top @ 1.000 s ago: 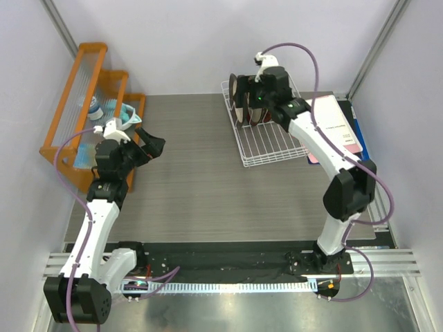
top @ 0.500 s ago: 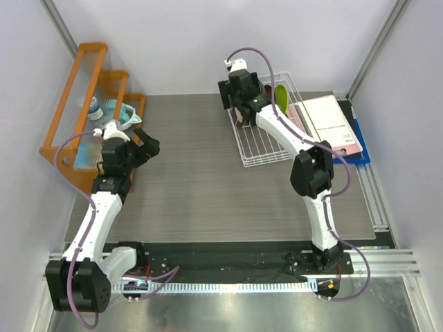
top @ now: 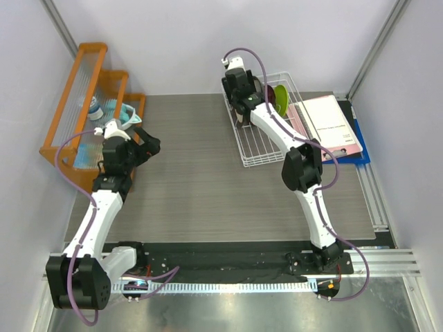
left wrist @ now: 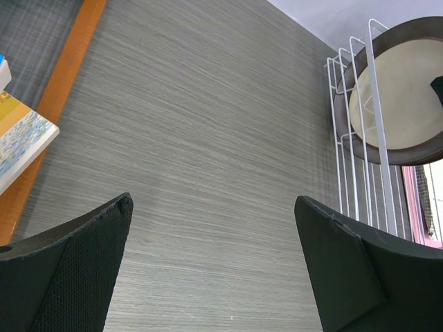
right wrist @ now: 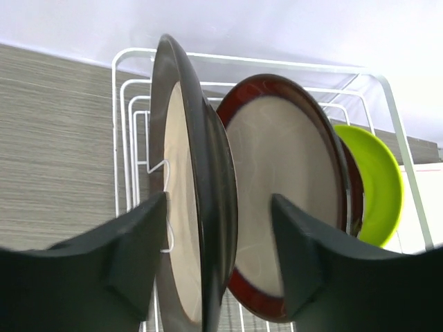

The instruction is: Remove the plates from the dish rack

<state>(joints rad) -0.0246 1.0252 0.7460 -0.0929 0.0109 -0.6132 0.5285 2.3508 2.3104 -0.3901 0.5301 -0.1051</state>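
The white wire dish rack (top: 266,142) stands at the back right of the table. Plates stand upright in it: grey-rimmed cream (right wrist: 208,207), dark-red-rimmed cream (right wrist: 284,187), a sliver of the small dark red one (right wrist: 353,190) and lime green (right wrist: 377,183). My right gripper (right wrist: 218,200) is open, with its fingers on either side of the grey-rimmed plate's top rim, not closed on it. In the top view it sits at the rack's far left end (top: 239,86). My left gripper (left wrist: 213,200) is open and empty over bare table, near the orange shelf (top: 147,145).
The orange wooden shelf (top: 90,90) with small items stands along the left wall, close to the left arm. A pink and white pad (top: 332,124) on a blue board lies right of the rack. Grey walls close in the back and sides.
My right arm has swung from over the rack's middle to its far left end, and now straddles the grey-rimmed plate. The lime green plate is uncovered. The left arm shifted slightly.
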